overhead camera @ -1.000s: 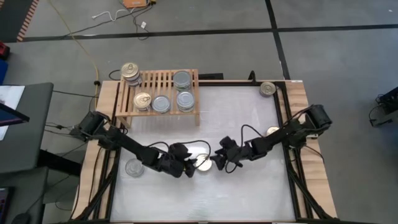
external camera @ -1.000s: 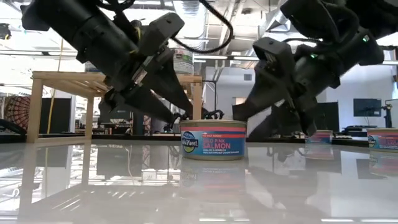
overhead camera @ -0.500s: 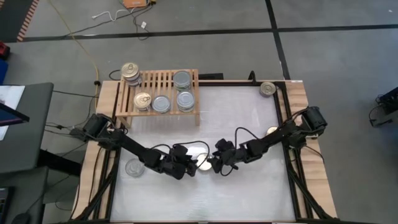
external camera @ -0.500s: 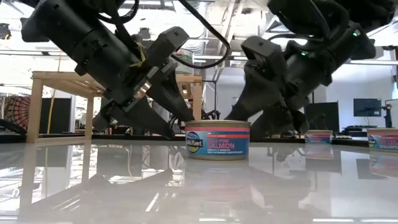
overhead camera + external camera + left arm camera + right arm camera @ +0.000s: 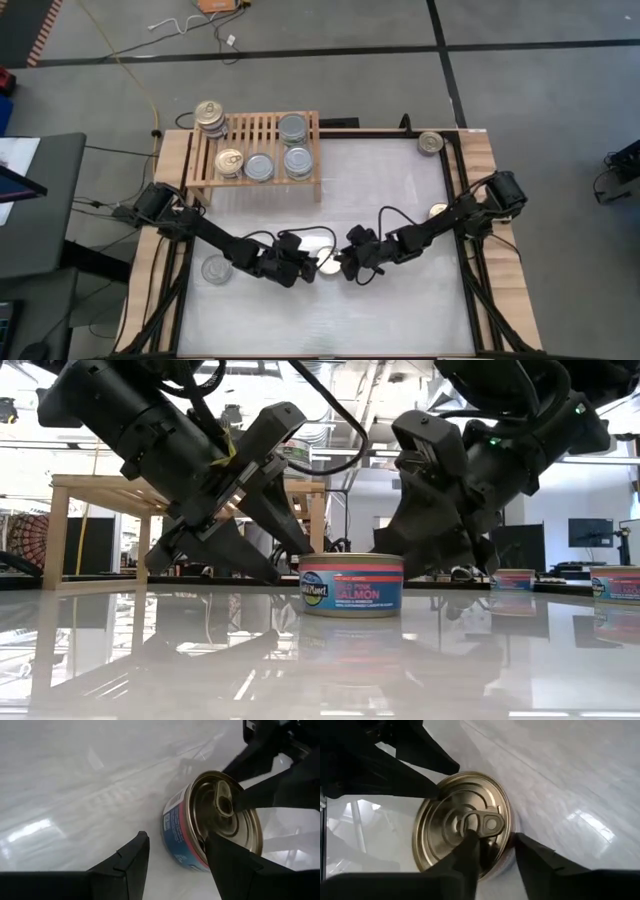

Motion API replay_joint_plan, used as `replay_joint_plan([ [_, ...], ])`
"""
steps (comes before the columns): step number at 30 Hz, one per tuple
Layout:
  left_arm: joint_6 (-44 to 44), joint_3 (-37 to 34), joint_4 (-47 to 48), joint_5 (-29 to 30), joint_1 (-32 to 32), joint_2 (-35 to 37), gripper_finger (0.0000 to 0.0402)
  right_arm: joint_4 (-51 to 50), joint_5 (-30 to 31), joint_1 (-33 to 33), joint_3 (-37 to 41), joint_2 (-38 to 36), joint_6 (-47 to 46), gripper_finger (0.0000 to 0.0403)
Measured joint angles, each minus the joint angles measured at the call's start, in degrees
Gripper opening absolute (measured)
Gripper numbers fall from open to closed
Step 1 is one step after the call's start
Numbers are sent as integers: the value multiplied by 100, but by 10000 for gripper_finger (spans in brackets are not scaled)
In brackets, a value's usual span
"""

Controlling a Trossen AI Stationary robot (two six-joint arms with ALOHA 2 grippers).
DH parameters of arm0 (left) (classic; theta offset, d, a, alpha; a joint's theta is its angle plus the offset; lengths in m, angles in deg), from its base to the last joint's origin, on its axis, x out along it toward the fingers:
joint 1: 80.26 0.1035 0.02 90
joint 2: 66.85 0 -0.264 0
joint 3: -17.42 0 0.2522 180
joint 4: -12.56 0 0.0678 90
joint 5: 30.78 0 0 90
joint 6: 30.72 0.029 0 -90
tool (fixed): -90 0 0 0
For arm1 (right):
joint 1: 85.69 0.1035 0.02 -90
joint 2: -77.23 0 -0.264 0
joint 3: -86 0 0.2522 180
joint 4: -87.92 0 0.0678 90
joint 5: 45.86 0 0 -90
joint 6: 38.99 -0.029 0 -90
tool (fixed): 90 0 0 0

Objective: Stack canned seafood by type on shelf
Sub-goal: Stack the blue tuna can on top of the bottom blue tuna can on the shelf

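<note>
Shelf of light slatted wood (image 5: 255, 150) stands at the white counter's (image 5: 400, 190) far left corner, carrying round silver-topped and gold-topped seafood tins (image 5: 293, 128). Two dark arms meet near the middle of the counter's near half. One short round salmon tin with a gold pull-tab top (image 5: 351, 584) sits upright there. Left tool (image 5: 172, 857) is parted, one finger at the tin's rim. Right tool (image 5: 492, 851) straddles the rim, one fingertip on the pull-tab; whether it grips is unclear.

Overhead looks straight down, low looks level across the table, both wrists close above the same salmon can (image 5: 351, 584).
</note>
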Motion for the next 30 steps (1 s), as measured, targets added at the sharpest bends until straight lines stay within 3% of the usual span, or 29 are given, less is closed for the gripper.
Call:
replay_joint_plan([
  [7,-282,-10,-163,-284,96,-7,183,35,13,0,0,-11,139,99],
  [19,-559,-10,-367,-1270,282,-4,183,-27,91,57,0,-7,258,92],
  [30,-705,-10,-433,-1328,293,-4,183,-29,166,100,0,-12,301,66],
])
